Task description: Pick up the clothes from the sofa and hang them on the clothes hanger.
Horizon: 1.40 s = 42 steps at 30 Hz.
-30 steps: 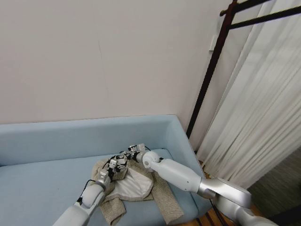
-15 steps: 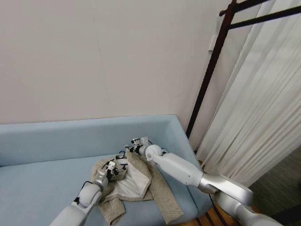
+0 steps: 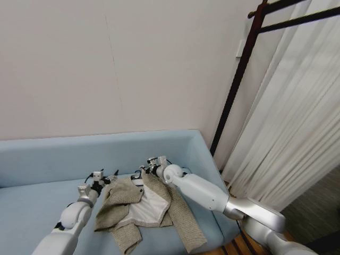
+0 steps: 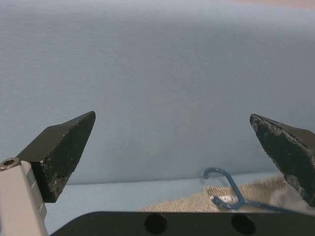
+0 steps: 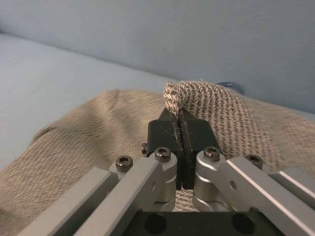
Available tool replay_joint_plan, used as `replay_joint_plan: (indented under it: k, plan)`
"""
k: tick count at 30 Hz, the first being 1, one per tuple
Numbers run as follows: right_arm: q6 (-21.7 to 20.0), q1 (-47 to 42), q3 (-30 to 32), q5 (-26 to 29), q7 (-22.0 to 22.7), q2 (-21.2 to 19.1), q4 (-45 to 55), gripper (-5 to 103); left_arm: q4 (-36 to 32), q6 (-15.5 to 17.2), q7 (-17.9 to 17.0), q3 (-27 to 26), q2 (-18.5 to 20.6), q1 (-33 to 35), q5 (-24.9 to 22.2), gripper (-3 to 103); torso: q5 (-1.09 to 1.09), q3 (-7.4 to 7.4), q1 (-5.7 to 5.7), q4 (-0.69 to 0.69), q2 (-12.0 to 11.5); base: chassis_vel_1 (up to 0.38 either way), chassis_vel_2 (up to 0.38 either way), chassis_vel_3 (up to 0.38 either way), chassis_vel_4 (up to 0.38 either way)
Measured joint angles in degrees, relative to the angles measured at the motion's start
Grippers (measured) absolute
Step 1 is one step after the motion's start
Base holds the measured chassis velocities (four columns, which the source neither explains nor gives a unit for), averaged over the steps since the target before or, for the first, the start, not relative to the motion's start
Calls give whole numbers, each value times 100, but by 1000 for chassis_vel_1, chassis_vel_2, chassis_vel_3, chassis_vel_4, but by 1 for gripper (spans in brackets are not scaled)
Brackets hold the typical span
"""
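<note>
The beige knitted cardigan with a pale lining [image 3: 143, 207] lies spread on the seat of the light blue fabric sofa [image 3: 53, 154]. Its collar sits up near the backrest and its hem runs toward the front edge, so its long axis points roughly away from the wall. The dark, slim clothes rack [image 3: 234, 90] stands beyond the sofa's right end and rises well above the garment, so the lift will probably have to go up and to the robot's right. The right gripper [image 3: 150, 168] is the nearer one. Its arm reaches in low from the right, and its black fingers are pressed together [image 5: 180, 118] on a raised fold of knit at the collar. The left gripper [image 3: 100, 177] hangs just beside the cardigan's left shoulder, fingers spread wide [image 4: 172, 142] and holding nothing. A thin blue wire hanger hook [image 4: 224, 184] rests on the knit ahead of it.
</note>
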Motion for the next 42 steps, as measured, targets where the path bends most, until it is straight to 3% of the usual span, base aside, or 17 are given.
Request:
replay_joint_plan:
  k: [2, 7, 11, 14, 17, 18, 22, 25, 27, 28, 30, 32, 33, 36, 40, 42]
  plan:
    - [3, -11, -25, -21, 0, 36, -12, 0, 1, 20, -14, -25, -7, -14, -39, 100, 0, 0, 0, 0, 0, 0, 0, 0, 0]
    - [68, -213, -209, -205, -15, 563, -451, 0, 47, 255, -180, -310, -70, -213, -356, 100, 0, 0, 0, 0, 0, 0, 0, 0, 0]
    - [141, -525, -128, -680, -193, 1206, -1251, 0, 75, 381, -276, -445, 10, -270, -546, 100, 0, 0, 0, 2, 0, 0, 0, 0, 0]
    - [-27, -615, -80, -831, -183, 1301, -1432, -3, 42, 420, -296, -471, 83, -225, -588, 100, 0, 0, 0, 4, 0, 0, 0, 0, 0]
    - [-199, -676, -131, -738, 9, 1113, -1171, 7, 19, 469, -322, -513, 135, -191, -629, 100, 1, 0, 0, 4, 0, 0, 0, 0, 0]
    - [-264, -712, -161, -593, 235, 913, -874, 7, 17, 482, -336, -555, 159, -174, -668, 100, 1, 0, 0, 0, 0, 0, 0, 0, 0]
    - [-376, -590, -295, 5, 900, 21, 235, 27, 38, 553, -354, -685, 182, -142, -879, 100, 2, 0, 0, -3, -1, 0, 0, 0, 0]
    - [-390, -475, -332, 264, 1031, -299, 638, 33, 40, 564, -359, -721, 182, -135, -936, 100, 2, 0, 0, -2, 0, 0, 0, 0, 0]
    - [-471, -351, -320, 528, 1119, -619, 1001, 44, 44, 568, -356, -744, 186, -118, -959, 100, 3, 0, 0, 1, 0, 0, 0, 0, 0]
    - [-471, -351, -320, 528, 1119, -619, 1001, 44, 44, 568, -356, -744, 186, -118, -959, 100, 3, 0, 0, 1, 0, 0, 0, 0, 0]
    - [-475, -336, -250, 548, 1182, -840, 1103, 55, 38, 568, -355, -760, 202, -102, -960, 100, 2, 0, 0, 2, 0, 0, 0, 0, 0]
    - [-468, -355, -212, 550, 1220, -922, 1149, 55, 31, 568, -354, -761, 210, -94, -960, 100, 2, 0, 0, 3, 0, 0, 0, 0, 0]
    - [-466, -446, -131, 615, 1291, -1106, 1301, 66, 15, 568, -341, -759, 225, -81, -960, 100, 2, 0, 0, 2, 0, 0, 0, 0, 0]
    - [-485, -577, -75, 648, 1329, -1321, 1443, 71, 8, 566, -331, -732, 231, -85, -958, 100, 3, 0, 0, 0, 0, 0, 0, 0, 0]
    - [-508, -889, 32, 637, 1323, -1520, 1453, 93, 3, 561, -327, -641, 213, -127, -938, 100, 3, 0, 0, -1, 0, 0, 0, 0, 0]
    - [-508, -984, 84, 614, 1301, -1521, 1379, 93, -11, 559, -325, -608, 211, -129, -931, 100, 2, 0, 0, 0, 0, 0, 0, 0, 0]
